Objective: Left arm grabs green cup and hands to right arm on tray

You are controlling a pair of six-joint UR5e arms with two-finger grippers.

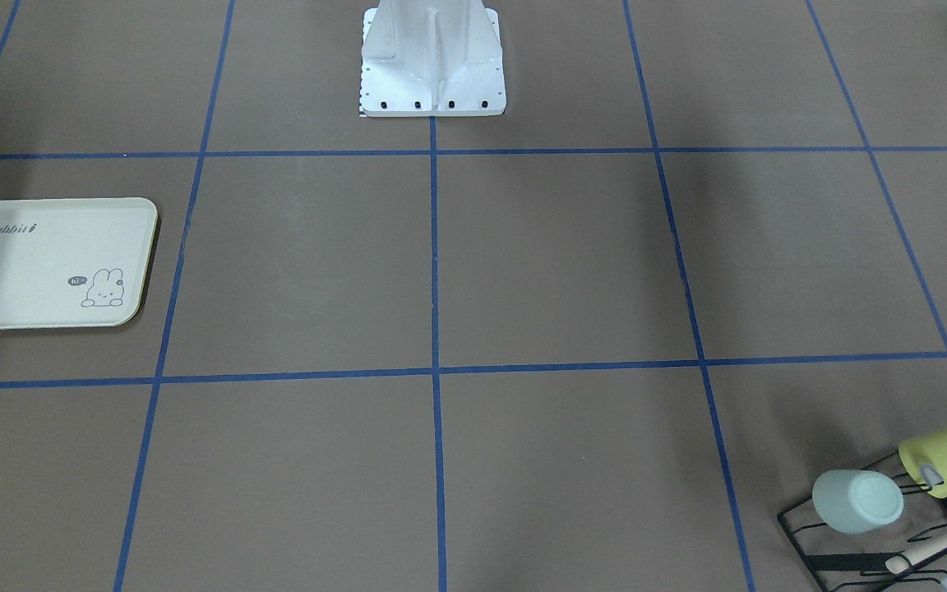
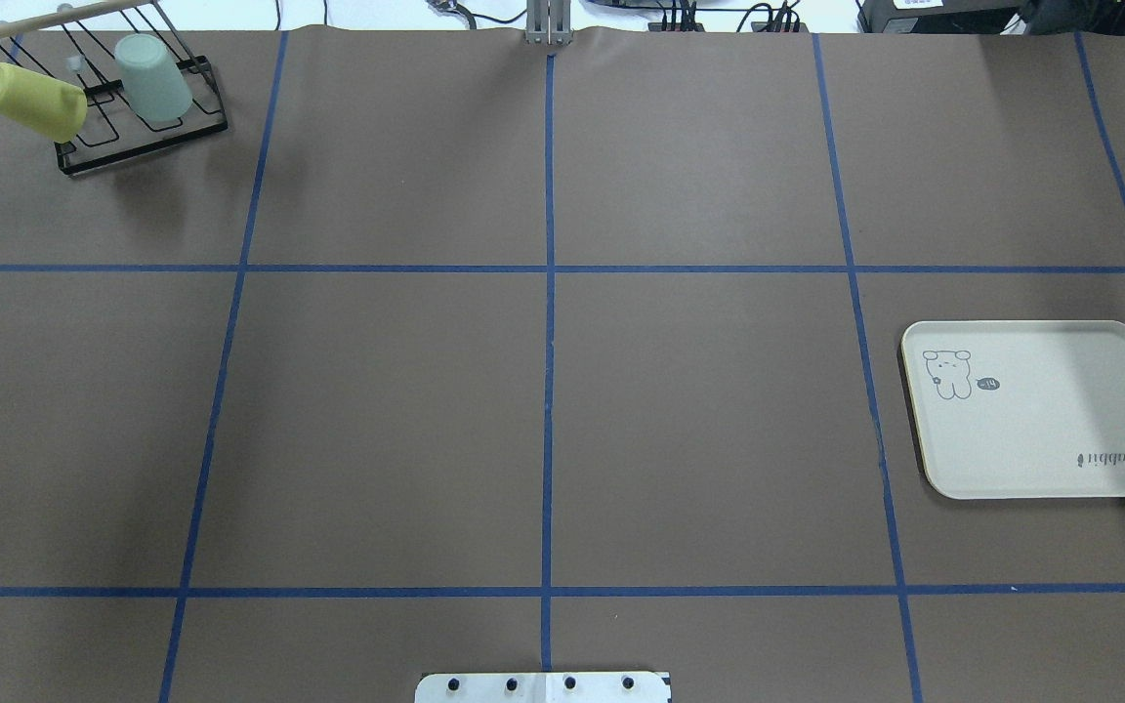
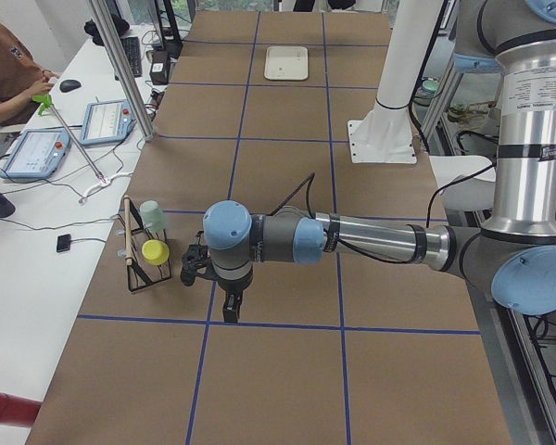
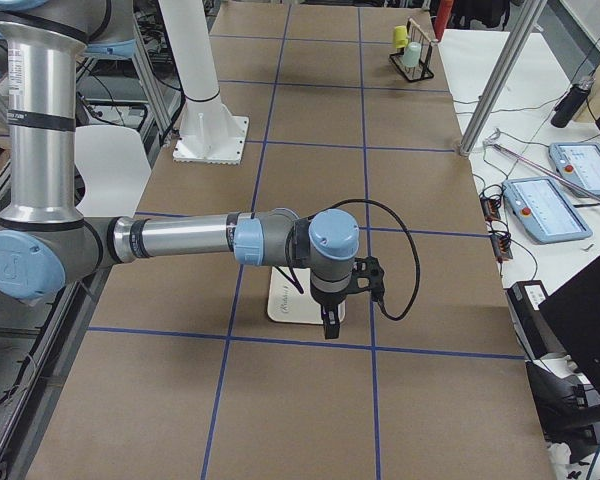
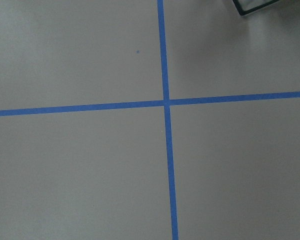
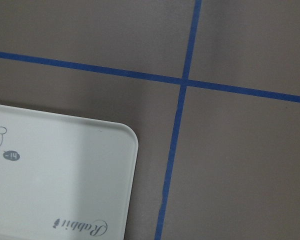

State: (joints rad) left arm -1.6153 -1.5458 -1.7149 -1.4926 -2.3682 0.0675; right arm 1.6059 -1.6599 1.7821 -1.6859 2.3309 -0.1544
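Observation:
The green cup (image 2: pixel 153 78) sits upside down on a black wire rack (image 2: pixel 138 144) at the table's far left corner, next to a yellow cup (image 2: pixel 33 100); in the front-facing view the green cup (image 1: pixel 858 500) is at the lower right. The tray (image 2: pixel 1041 410) lies bare on the right side, and its corner (image 6: pixel 55 175) fills the right wrist view. My left gripper (image 3: pixel 230 311) points down above the table, a little way from the rack. Beside the tray (image 4: pixel 283 309) hangs my right gripper (image 4: pixel 327 325). Both grippers show only in the side views, so I cannot tell whether they are open or shut.
The white robot pedestal (image 1: pixel 432 57) stands at the table's middle rear. Blue tape lines grid the brown table top. A person (image 3: pixel 9 69) sits at a white side table with tablets (image 3: pixel 107 120) beyond the rack's end. The rack's corner (image 5: pixel 255 6) edges the left wrist view.

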